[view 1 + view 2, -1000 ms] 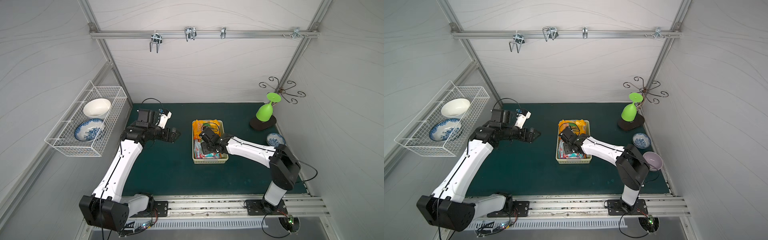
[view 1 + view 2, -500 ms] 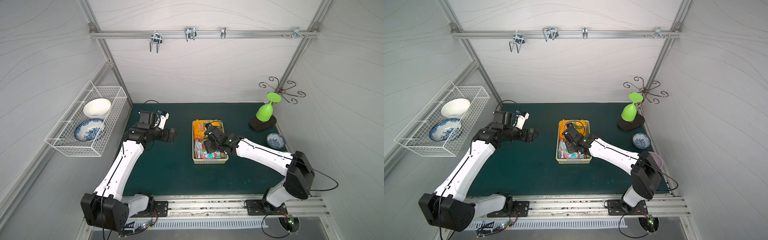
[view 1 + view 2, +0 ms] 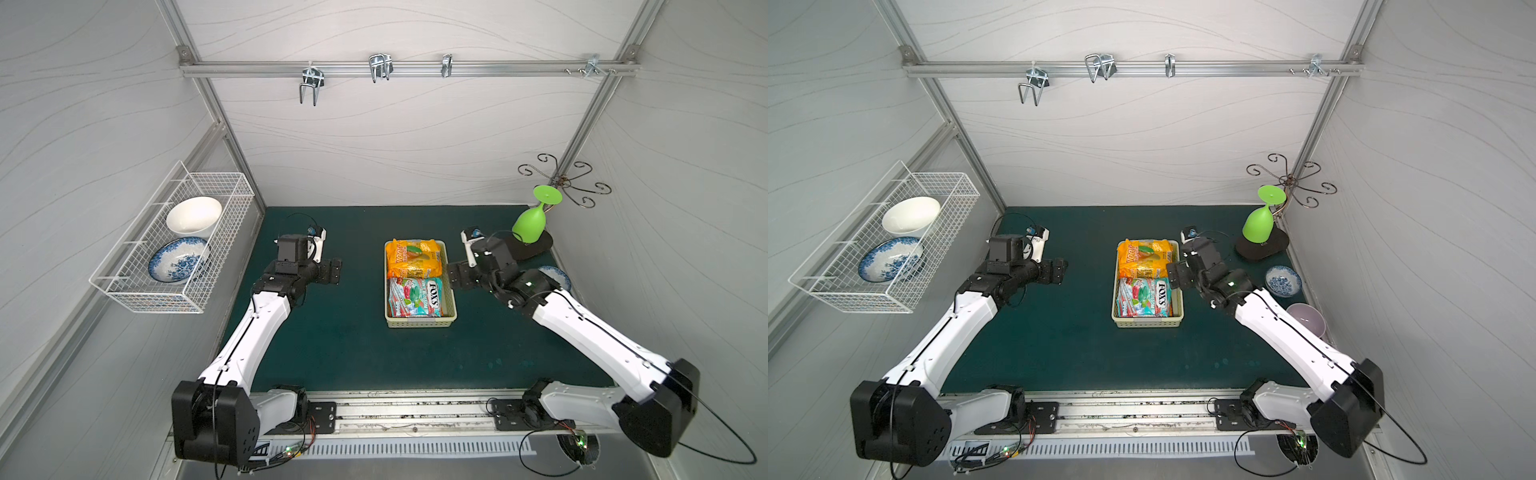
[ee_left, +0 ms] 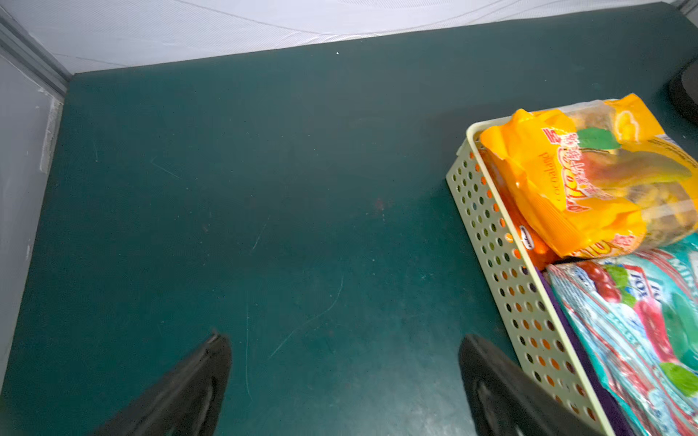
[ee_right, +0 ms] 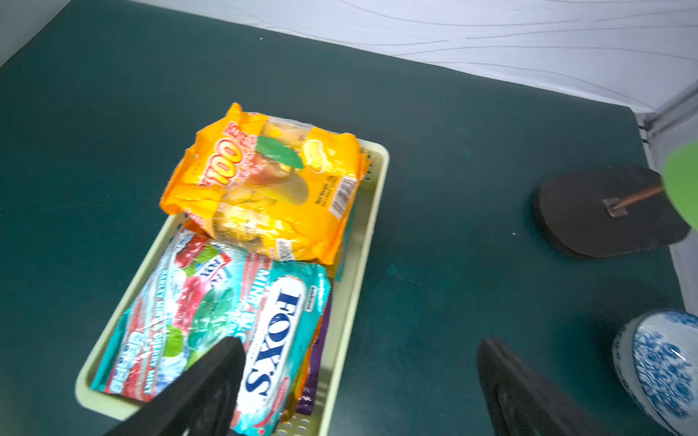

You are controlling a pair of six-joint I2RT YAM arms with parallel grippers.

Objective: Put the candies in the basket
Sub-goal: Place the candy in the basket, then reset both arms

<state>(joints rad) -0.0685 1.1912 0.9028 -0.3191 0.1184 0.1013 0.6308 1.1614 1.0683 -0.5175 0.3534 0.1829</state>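
Green felt-like matting is covering the tabletop, and most of it is lying bare: wide open stretches are running along the near edge and down the left side, with white walls closing in three sides. Near the middle the basket, pale green plastic, rectangular, its sides pierced with rows of round holes, is sitting with its long sides running near to far. The candies are lying inside it: one crinkly yellow-orange bag is filling the far half and poking over the far rim, and one glossy teal FOX'S packet is filling the near half. Orange and purple edges are peeking out beneath these two; how many are lying below cannot be told.

The left hand is hovering well left of the basket, its two black fingers spread wide and empty. The right hand is hanging just beside the basket's right rim, likewise released, grasping nothing.

In the far right corner one green goblet is tilting upside down against a curly wire stand on a dark flat base; one small blue-patterned bowl and one lilac cup are sitting along the right edge. On the left wall a white wire rack is holding two bowls.
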